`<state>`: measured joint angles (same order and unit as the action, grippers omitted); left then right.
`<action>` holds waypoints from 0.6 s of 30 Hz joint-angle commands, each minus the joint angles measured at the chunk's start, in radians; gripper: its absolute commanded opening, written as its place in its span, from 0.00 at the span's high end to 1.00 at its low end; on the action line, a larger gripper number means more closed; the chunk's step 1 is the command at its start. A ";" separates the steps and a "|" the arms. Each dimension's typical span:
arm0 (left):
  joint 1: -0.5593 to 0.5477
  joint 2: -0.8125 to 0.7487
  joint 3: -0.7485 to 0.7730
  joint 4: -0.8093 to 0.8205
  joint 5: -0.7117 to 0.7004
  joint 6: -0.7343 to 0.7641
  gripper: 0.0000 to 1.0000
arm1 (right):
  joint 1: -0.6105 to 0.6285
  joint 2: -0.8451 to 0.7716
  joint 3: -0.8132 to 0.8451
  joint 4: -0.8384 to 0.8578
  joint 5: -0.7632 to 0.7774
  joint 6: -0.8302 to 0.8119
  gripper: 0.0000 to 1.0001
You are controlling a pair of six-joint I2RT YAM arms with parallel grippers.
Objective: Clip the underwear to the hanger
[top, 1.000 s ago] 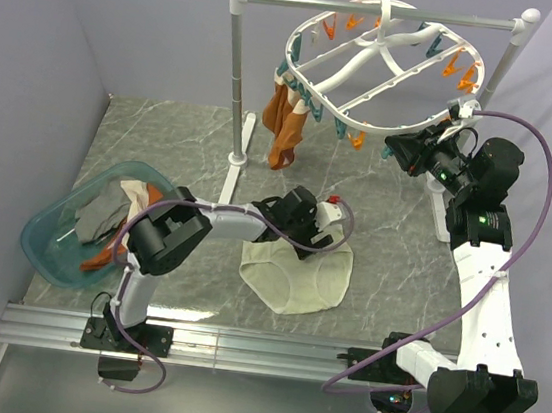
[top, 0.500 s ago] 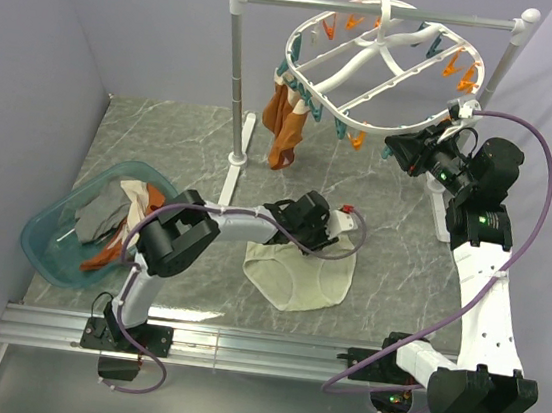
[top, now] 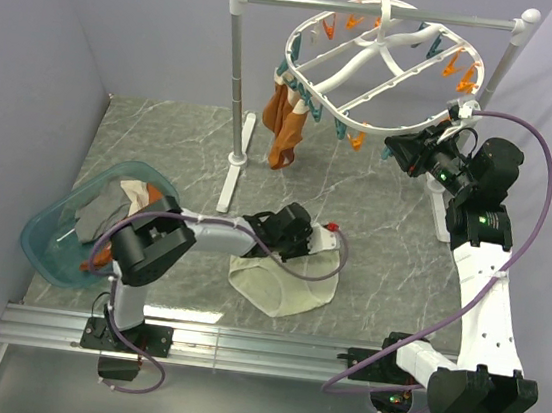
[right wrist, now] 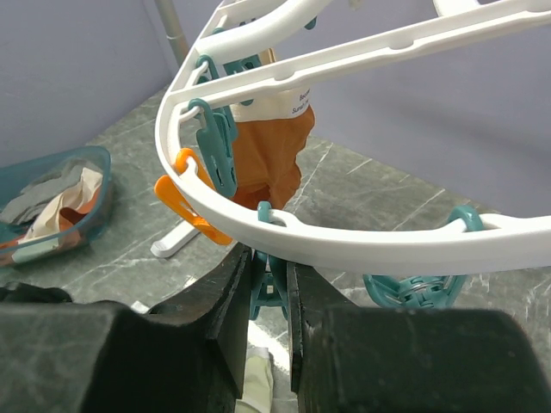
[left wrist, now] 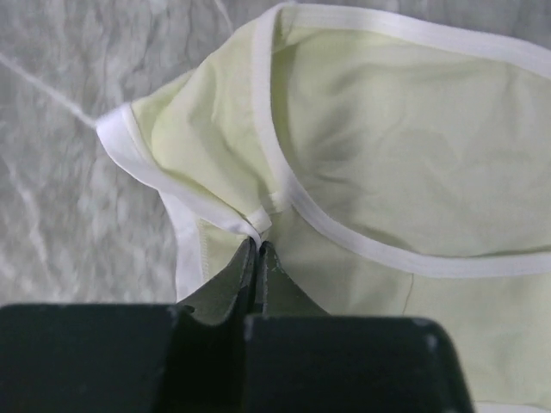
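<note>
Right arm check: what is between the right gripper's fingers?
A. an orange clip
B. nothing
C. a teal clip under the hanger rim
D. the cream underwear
C: the right wrist view shows the right gripper closed around a teal clip under the hanger rim; the orange clip hangs off to one side, and the left gripper holds the underwear.

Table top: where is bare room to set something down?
Bare marble: behind the basin, left of the rail stand; and between the underwear and the right arm. Crowded: near left, basin plus left gripper gripping the underwear; and under the hanger, where the right gripper pinches a teal clip.
</note>
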<state>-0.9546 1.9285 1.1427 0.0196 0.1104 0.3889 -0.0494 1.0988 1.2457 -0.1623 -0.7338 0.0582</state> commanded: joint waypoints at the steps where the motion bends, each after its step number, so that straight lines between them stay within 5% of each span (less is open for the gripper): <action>1: -0.019 -0.138 -0.087 0.193 -0.095 0.169 1.00 | -0.001 -0.027 0.032 0.006 -0.004 0.005 1.00; 6: -0.027 -0.209 -0.162 0.315 -0.097 0.303 1.00 | -0.001 -0.039 0.014 0.007 -0.004 0.002 1.00; 14: -0.015 -0.131 -0.019 0.083 0.095 0.174 0.99 | -0.001 -0.040 0.023 0.000 -0.006 -0.008 1.00; 18: -0.001 -0.039 0.049 -0.015 0.182 0.108 0.90 | -0.003 -0.034 0.023 -0.002 -0.010 -0.009 1.00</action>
<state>-0.9680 1.8385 1.1324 0.1020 0.1886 0.5648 -0.0494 1.0809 1.2453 -0.1722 -0.7338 0.0578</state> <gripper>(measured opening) 0.082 0.239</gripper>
